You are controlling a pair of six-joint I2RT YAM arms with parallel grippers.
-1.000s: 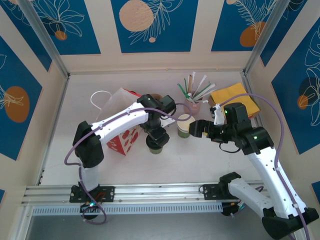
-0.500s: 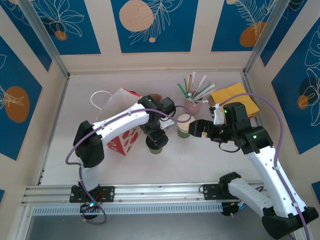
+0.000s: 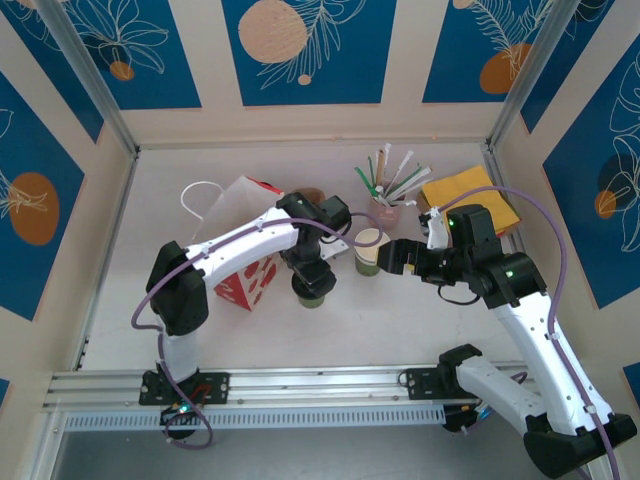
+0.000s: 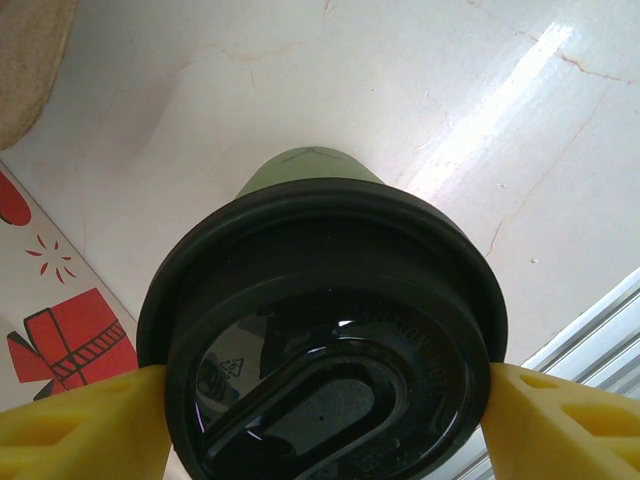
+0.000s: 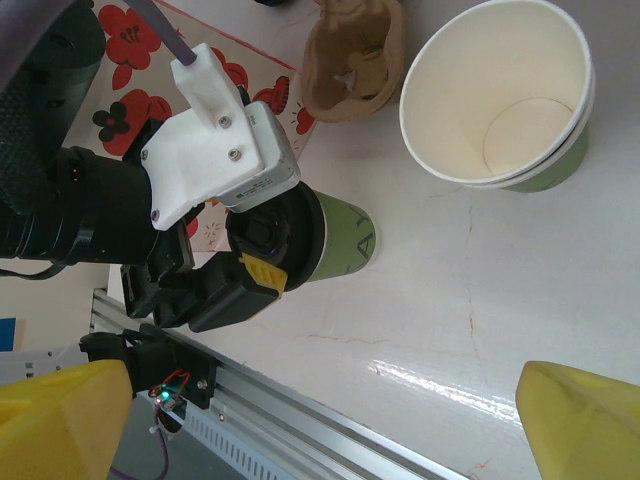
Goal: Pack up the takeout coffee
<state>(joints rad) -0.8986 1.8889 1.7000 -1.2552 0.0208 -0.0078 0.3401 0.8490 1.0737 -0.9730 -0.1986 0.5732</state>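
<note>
The left gripper (image 4: 320, 400) clamps the green paper takeout coffee (image 4: 322, 290) by its glossy round black lid; the right gripper (image 5: 320, 425) gapes wide.

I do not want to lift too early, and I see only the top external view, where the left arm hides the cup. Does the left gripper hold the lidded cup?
Observer: Yes. In the left wrist view the left gripper has its yellow fingers pressed against both sides of the black lid of the takeout coffee.
Operator: Is the lid seated well?
Observer: It looks level on the green cup, and no gap shows from above.
Operator: And the right gripper?
Observer: In the right wrist view the right gripper is wide open, with nothing between its fingers.
</note>
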